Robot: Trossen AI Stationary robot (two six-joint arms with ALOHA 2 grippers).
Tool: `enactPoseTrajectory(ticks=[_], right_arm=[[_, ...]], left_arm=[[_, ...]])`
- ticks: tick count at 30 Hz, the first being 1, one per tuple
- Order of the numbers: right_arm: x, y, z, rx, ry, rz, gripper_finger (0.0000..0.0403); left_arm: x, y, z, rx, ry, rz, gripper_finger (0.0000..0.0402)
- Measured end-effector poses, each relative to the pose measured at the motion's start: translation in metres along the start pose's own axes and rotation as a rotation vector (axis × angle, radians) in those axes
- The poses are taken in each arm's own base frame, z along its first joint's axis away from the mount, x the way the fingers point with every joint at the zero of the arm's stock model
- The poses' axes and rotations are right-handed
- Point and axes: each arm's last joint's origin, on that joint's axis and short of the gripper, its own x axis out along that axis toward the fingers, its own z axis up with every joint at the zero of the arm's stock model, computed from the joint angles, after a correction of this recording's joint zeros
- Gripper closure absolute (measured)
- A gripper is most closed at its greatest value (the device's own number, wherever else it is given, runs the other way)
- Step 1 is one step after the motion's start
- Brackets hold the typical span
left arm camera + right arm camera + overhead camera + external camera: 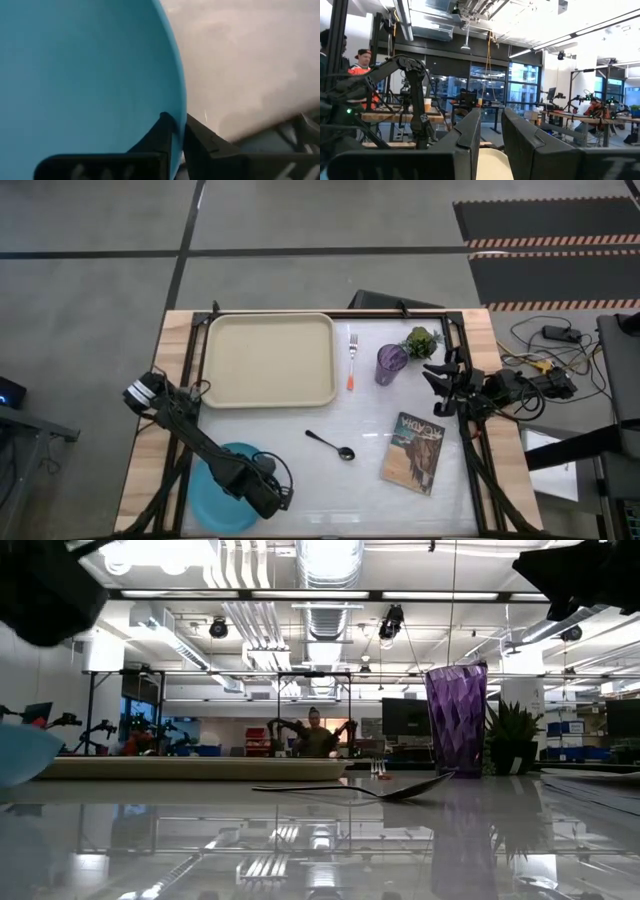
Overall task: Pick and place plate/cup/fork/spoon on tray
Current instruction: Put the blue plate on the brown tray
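Note:
The light-blue plate (215,490) is at the table's near left corner. My left gripper (272,495) is shut on its rim, and the plate fills the left wrist view (85,75). In the low view the plate's edge (20,752) shows above the tabletop. The cream tray (270,360) lies at the far left. The orange-handled fork (352,360) and the purple cup (390,363) are to its right. The dark spoon (331,445) lies mid-table. My right gripper (440,380) hovers by the cup, its fingers (470,130) a small gap apart and empty. My left gripper pinches the plate's rim (176,112) between its two fingers, on the side of the plate toward the table's right. The fingers (200,137) come nearly straight down from above. In the low view the plate looks raised off the table.
A small green potted plant (421,340) stands at the far right behind the cup. A book with a picture cover (413,452) lies at the near right. People and other robot arms show in the room beyond the table.

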Motion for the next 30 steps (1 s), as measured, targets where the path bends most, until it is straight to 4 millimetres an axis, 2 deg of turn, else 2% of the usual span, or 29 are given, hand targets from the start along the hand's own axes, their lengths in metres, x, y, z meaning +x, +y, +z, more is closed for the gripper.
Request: enactPoseTrajectory(ticks=[6, 12, 18, 25, 27, 30], right_arm=[[0.0, 0.0, 0.0, 0.0, 0.001, 0.0, 0.0335], [0.0, 0.0, 0.0, 0.001, 0.001, 0.0, 0.0335], [0.0, 0.0, 0.0, -0.011, 0.002, 0.0, 0.0335], [0.0, 0.0, 0.0, -0.016, 0.002, 0.0, 0.0335], [0.0, 0.0, 0.0, -0.018, 0.002, 0.0, 0.0335], [0.0, 0.0, 0.0, -0.027, 0.002, -0.001, 0.0335]], left_arm=[[-0.029, -0.03, -0.014, 0.246, 0.048, -0.122, 0.04], [-0.069, -0.052, -0.017, 0.428, -0.103, -0.139, 0.0401], [-0.118, -0.072, -0.012, 0.51, -0.274, -0.161, 0.0399], [-0.17, -0.1, 0.015, 0.752, -0.563, -0.205, 0.0399], [-0.181, -0.105, 0.031, 0.806, -0.659, -0.177, 0.04], [-0.192, -0.105, 0.06, 0.849, -0.71, -0.084, 0.04]])
